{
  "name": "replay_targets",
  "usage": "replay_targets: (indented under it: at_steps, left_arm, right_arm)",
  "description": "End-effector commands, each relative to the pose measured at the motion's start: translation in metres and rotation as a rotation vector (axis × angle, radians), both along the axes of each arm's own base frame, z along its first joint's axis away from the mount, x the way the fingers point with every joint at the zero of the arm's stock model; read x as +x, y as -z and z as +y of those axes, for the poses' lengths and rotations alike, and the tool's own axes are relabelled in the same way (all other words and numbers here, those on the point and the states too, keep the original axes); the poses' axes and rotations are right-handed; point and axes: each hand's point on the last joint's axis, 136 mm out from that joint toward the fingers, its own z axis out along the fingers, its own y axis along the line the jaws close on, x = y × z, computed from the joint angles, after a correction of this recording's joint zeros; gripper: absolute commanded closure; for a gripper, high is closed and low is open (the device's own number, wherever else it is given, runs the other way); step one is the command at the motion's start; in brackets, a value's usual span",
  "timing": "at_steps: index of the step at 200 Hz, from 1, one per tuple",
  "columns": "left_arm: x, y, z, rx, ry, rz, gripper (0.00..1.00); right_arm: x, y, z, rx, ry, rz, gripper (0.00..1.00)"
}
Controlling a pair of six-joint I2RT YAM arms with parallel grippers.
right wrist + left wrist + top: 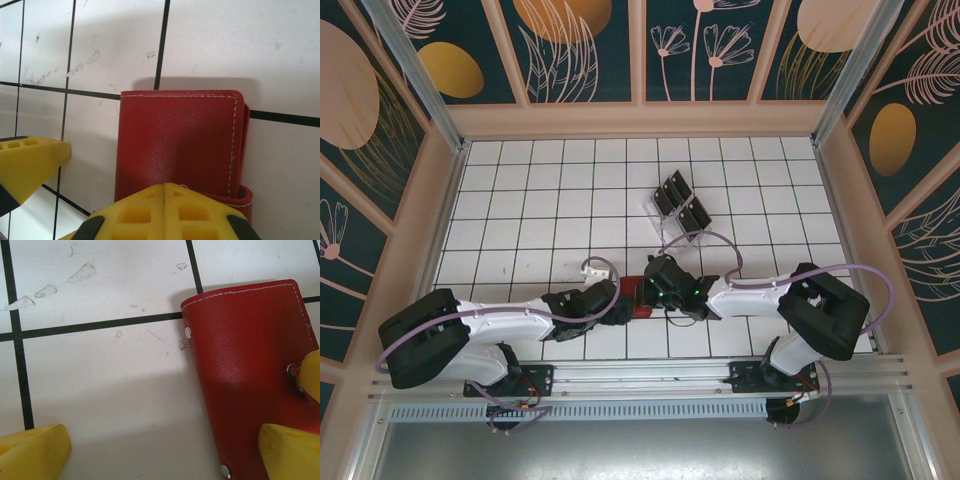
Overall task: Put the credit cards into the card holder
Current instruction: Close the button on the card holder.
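The card holder, a red wallet [634, 291], lies folded on the tiled table between the two arms. In the left wrist view the card holder [240, 360] sits at the right. My left gripper [160, 455] is open around its lower part, one finger [290, 452] over the red leather and the other [30, 452] on bare tile. My right gripper [165, 186] is shut, its tips pinched at the snap tab [245, 200] on the near edge of the card holder [175, 135]. Black credit cards [672, 192] stand in a clear rack behind.
The clear slotted rack [688, 236] stands about two tiles beyond the wallet, at the table's middle. Wooden walls [430, 200] enclose the white gridded table [540, 200]. A white cable connector [597, 266] rises near the left wrist. The right gripper's tip [312, 375] touches the wallet's stud.
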Motion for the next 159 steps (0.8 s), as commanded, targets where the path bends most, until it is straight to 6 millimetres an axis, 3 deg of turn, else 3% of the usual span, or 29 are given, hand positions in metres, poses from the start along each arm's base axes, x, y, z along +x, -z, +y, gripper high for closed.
replay_targets:
  at_steps: [1, 53, 111, 159]
  left_arm:
    - [-0.012, 0.026, 0.023, 0.09, -0.003, 0.061, 0.02]
    - [-0.011, 0.027, 0.022, 0.088, -0.002, 0.063, 0.02]
    - [-0.012, 0.026, 0.021, 0.086, 0.002, 0.063, 0.02]
    - [-0.012, 0.026, 0.022, 0.087, 0.003, 0.064, 0.02]
  right_arm:
    - [-0.003, 0.002, -0.004, 0.004, 0.015, 0.004, 1.0]
    - [-0.002, 0.006, -0.004, -0.001, 0.016, 0.007, 1.0]
    - [0.006, -0.018, 0.006, 0.037, 0.005, -0.035, 1.0]
    - [0.008, -0.017, 0.009, 0.037, 0.007, -0.035, 1.0]
